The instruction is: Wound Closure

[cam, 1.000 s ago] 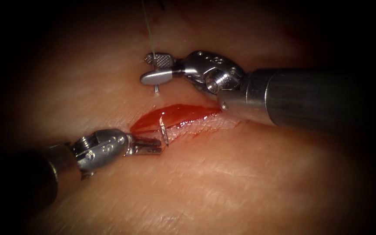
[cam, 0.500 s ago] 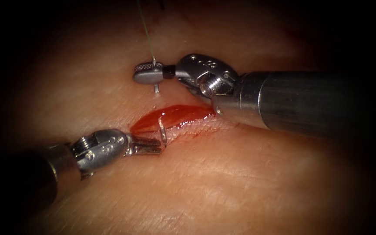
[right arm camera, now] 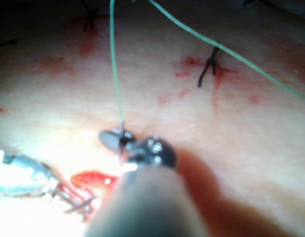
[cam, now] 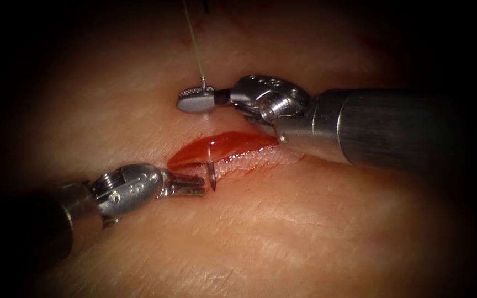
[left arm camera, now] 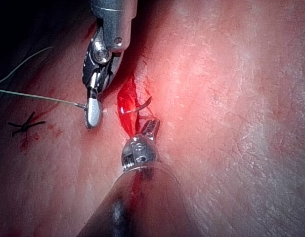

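Right tool: your right needle driver [cam: 196,101] is clamped flat on the tail end of the curved needle [cam: 211,175], right where the green thread [cam: 195,47] joins it, just above the cut [cam: 222,147] toward the tissue's far edge.

Left tool: your left needle driver [cam: 191,185] sits at the cut's near lip with its jaws a bit parted, gripping nothing, tips just beside the needle point.

Needle: it's in the tissue [cam: 316,232]. It goes in beside the right tool, bridges the open cut, and the sharp tip pokes out of the near lip.

Versus a second ago: the right jaws have closed down on the tail, and less steel shows under them, so the needle looks pushed further through.

Progress: I'd say mid-stitch. This bite is across both lips, but the cut still gapes and no thread is through it. Dark knotted stitches [left arm camera: 26,123] sit off to the side, finished.

Materials: pale, greasy, finely lined pork surface; glossy red fluid pooled in a leaf-shaped slit; polished steel tools with ridged jaw faces; thin, taut thread.
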Tool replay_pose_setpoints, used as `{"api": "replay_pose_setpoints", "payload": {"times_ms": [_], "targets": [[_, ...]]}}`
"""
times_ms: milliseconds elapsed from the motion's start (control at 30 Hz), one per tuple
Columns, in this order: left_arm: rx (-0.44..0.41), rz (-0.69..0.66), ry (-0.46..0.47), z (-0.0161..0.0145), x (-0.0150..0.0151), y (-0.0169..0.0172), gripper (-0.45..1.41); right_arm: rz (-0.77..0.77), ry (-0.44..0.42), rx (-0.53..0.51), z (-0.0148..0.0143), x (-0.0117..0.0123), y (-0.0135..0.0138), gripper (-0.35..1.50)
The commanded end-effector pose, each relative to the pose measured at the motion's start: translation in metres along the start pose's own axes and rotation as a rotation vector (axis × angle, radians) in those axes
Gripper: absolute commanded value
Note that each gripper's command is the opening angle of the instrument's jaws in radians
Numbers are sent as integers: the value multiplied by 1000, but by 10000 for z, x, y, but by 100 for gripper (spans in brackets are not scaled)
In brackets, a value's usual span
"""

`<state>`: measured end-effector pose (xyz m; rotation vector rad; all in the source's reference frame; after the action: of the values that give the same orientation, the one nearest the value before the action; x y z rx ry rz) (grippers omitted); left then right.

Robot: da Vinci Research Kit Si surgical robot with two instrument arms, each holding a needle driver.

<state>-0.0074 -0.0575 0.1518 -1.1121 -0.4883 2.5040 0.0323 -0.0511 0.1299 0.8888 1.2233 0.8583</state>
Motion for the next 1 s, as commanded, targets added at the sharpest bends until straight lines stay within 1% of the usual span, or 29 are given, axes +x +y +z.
{"api": "replay_pose_setpoints", "payload": {"times_ms": [33,100,133,167,233,333,400,433,533,600,667,700,733,767,1000], "targets": [[0,8,1,7,-2,-4,2,7,-6,10,7,1,3,-35],[0,19,1,7,-1,-4,2,6,-7,11,7,-1,2,-35],[0,31,1,7,-1,-4,2,6,-7,11,7,-1,2,-20],[0,43,1,6,0,-4,2,12,3,-1,7,-1,3,7],[0,83,1,5,1,-3,2,-34,21,-24,7,0,4,56],[1,158,2,3,2,1,-3,-98,26,-33,5,5,6,103],[1,217,14,1,3,6,-8,-114,40,-52,3,8,8,128],[2,234,20,0,3,8,-8,-118,45,-58,2,10,8,136],[0,296,41,-3,7,14,-11,-147,48,-63,-4,12,9,141],[7,323,59,-5,10,16,-6,-152,46,-60,-7,12,8,140],[12,350,79,-7,14,17,5,-150,46,-59,-10,13,7,138],[16,372,94,-9,16,16,22,-160,45,-59,-12,15,6,135],[16,372,94,-9,16,16,22,-160,45,-59,-12,15,6,135],[15,383,94,-9,17,16,31,-159,45,-58,-13,16,6,133],[22,407,108,-12,24,16,56,-178,41,-59,-15,15,6,131]]}}
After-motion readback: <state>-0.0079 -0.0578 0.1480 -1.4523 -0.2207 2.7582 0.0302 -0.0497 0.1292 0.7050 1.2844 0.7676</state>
